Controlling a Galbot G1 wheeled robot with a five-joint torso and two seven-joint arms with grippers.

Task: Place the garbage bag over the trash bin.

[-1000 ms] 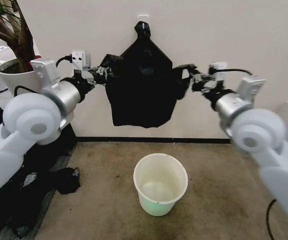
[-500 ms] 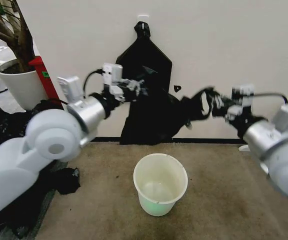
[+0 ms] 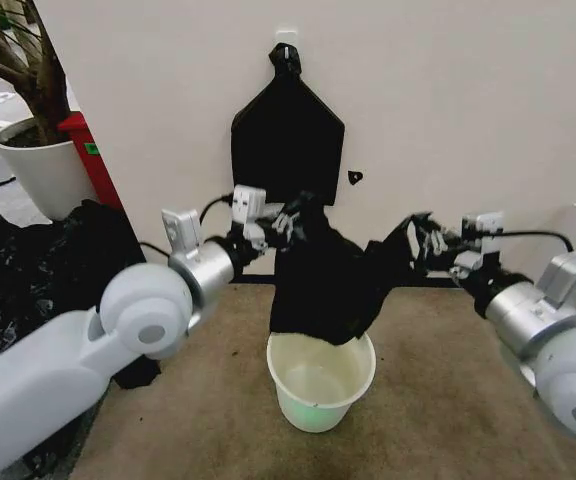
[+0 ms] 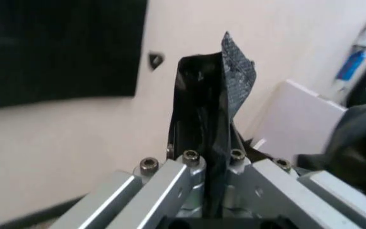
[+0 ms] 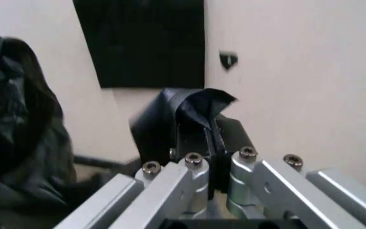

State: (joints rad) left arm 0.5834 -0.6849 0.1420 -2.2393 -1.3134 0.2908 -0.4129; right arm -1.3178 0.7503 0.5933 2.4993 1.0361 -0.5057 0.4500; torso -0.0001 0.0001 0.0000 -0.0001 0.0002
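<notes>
Both end effectors, left (image 3: 286, 222) and right (image 3: 415, 243), pinch the garbage bag (image 3: 323, 285), hanging just above the trash bin (image 3: 320, 385); opening and fitting remain.

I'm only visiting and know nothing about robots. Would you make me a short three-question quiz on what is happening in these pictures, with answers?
1. True or false: the garbage bag already covers the rim of the trash bin.
2. What grips the bag? A) only the left pincer B) only the right pincer C) both pincers
3. Fill in: the flat black bundle hangs on the ____ behind the robot's arms.

Key
1. False. The bag hangs just above the bin's opening, its lower edge close to the rim.
2. C. The left pincer and the right pincer each pinch one upper edge of the bag.
3. Wall.
</notes>
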